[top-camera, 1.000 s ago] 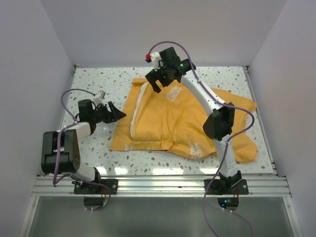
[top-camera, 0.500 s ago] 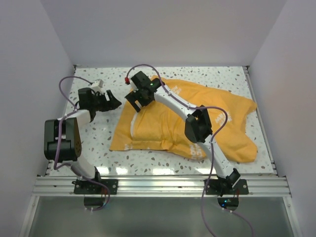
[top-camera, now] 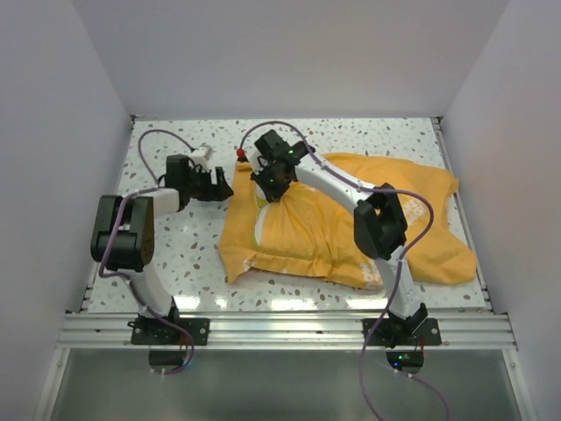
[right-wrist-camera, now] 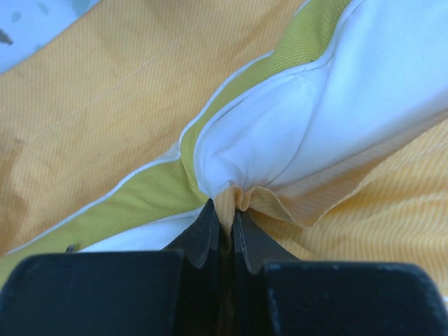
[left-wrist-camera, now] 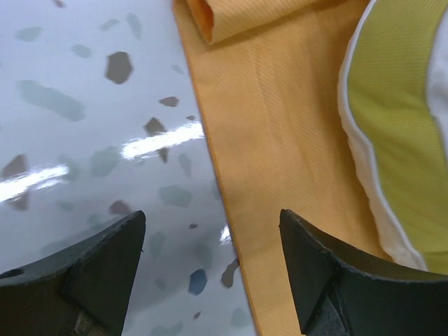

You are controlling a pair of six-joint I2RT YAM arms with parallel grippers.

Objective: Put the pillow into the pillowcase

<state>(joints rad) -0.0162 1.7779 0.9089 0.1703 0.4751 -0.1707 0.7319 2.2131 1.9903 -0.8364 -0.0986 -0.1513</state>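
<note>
My right hand (right-wrist-camera: 225, 210) is clamped on a small fold of the orange pillowcase (right-wrist-camera: 91, 105). Its two black fingers (right-wrist-camera: 203, 234) are pressed together with the cloth bunched between their tips, hard against the pillow (right-wrist-camera: 336, 91). In my right wrist view, the pillow's white bulge swells at 12 to 2 o'clock past the grip, and its yellow-green strip (right-wrist-camera: 140, 192) runs off toward 8 o'clock. From above, that right hand (top-camera: 272, 181) sits at the 11 o'clock corner of the orange heap. There the pillow's pale edge (top-camera: 259, 213) shows at the mouth of the pillowcase (top-camera: 412, 219), and orange cloth covers the rest of the plump bulk. The looser part of the pillowcase spreads flat toward 3 and 4 o'clock across the speckled table (top-camera: 175, 254). My left hand (top-camera: 219, 186) is at 9 o'clock of the right one, close by it, fingers apart and holding nothing. In its wrist view my left hand (left-wrist-camera: 210, 224) frames the line where the bare table (left-wrist-camera: 84, 140) meets the edge of the pillowcase (left-wrist-camera: 280, 161). The pillow (left-wrist-camera: 399, 105), showing green bordered with white, lies at 2 o'clock on that cloth.
</note>
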